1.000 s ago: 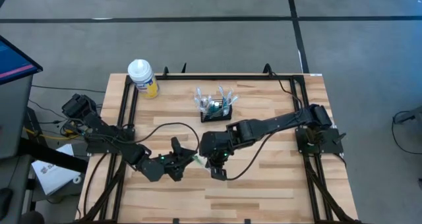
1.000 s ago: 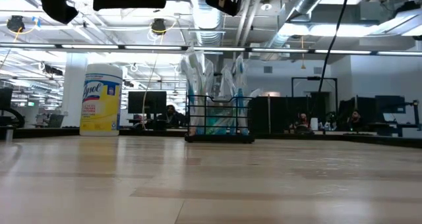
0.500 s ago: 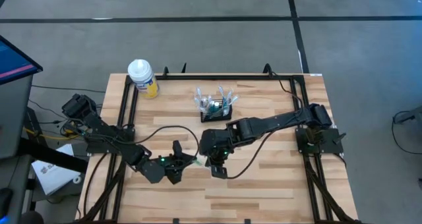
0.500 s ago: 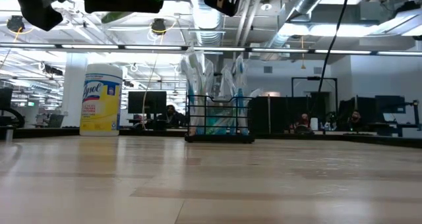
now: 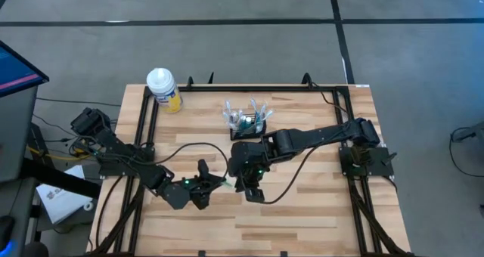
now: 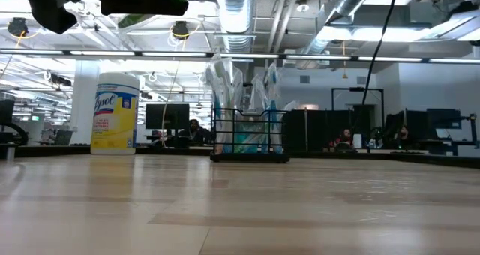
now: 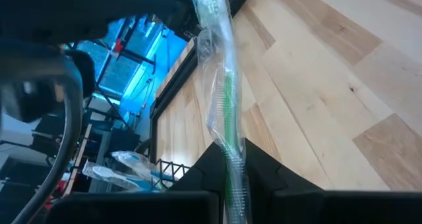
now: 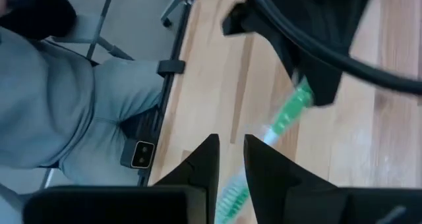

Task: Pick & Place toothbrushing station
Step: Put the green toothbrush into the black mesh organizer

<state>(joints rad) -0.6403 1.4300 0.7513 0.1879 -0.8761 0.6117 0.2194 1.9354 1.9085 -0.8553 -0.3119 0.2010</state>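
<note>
My left gripper (image 5: 214,184) is clamped on a green toothbrush in a clear wrapper (image 7: 224,112); in my left wrist view the wrapped handle runs up from between my fingers (image 7: 211,168) and out ahead of them. My right gripper (image 5: 249,190) sits just beside it over the middle of the wooden table (image 5: 318,212), and in my right wrist view that same toothbrush lies right ahead of my right fingers (image 8: 198,165), which stand narrowly apart with nothing between them. I judge this to be a handover or a regrasp at the brush's free end.

The toothbrushing station (image 5: 249,123) stands toward the far edge of the table, already carrying several wrapped brushes, upright in the low view. From both grippers it lies away toward the far side; my right arm reaches past it, so the right gripper is the nearer one. The brush's long axis runs roughly from left gripper to right gripper, across the line to the station, so it will need turning upright. A yellow wipes canister (image 5: 163,88) stands at the far left corner, well apart.
</note>
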